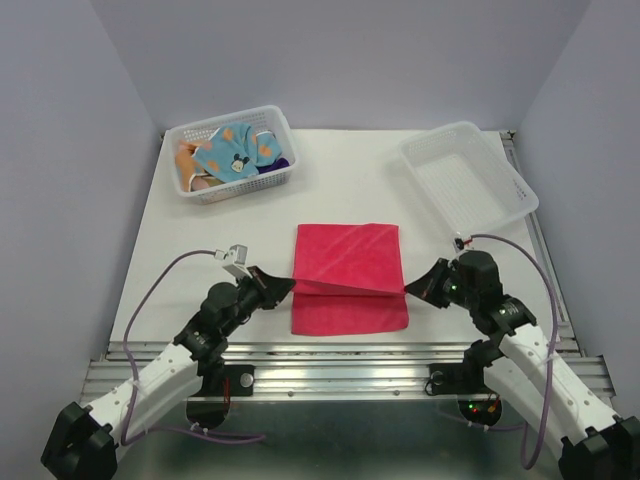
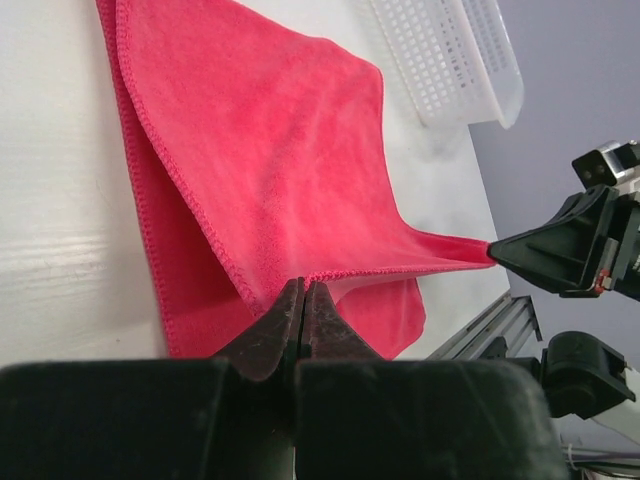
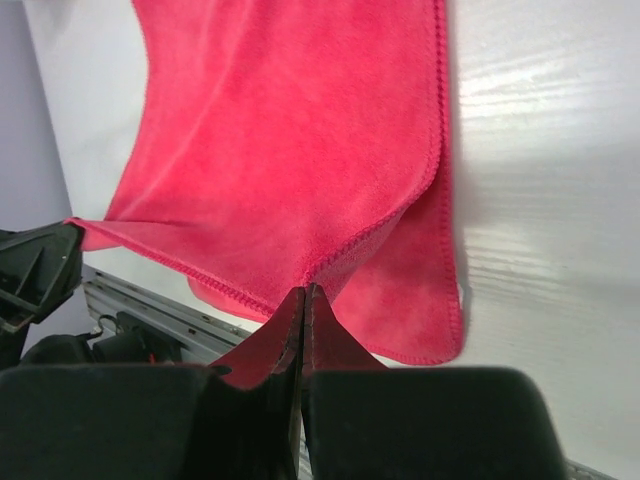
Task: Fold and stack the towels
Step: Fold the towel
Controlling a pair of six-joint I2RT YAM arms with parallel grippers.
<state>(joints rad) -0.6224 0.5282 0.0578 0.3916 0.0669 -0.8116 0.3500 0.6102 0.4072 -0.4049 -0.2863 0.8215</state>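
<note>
Pink-red towel (image 1: pixel 348 258): centre of the top view, on the table (image 1: pixel 220 230), doubled over, its upper layer raised off the lower.
Held edge: runs left to right across the frame, taut between the two claws, partway down the towel. The lower layer shows below it, toward the bottom of the frame.
Fold line: seemingly at the towel's upper edge in the frame, away from the arms.
Left gripper (image 1: pixel 290 283): jaws pressed together on the left corner of that edge.
Right gripper (image 1: pixel 408 289): jaws pressed together on the right corner.
Nearer arm: neither; each is at its own corner, level with the other.
Coming move, as I judge it: both claws travel together, square to the held edge, to bring it over the lower layer's bottom edge.
Other towels (image 1: pixel 232 152): heaped in the basket (image 1: pixel 245 186) at upper left.
Second basket (image 1: pixel 470 185): upper right, well apart.
</note>
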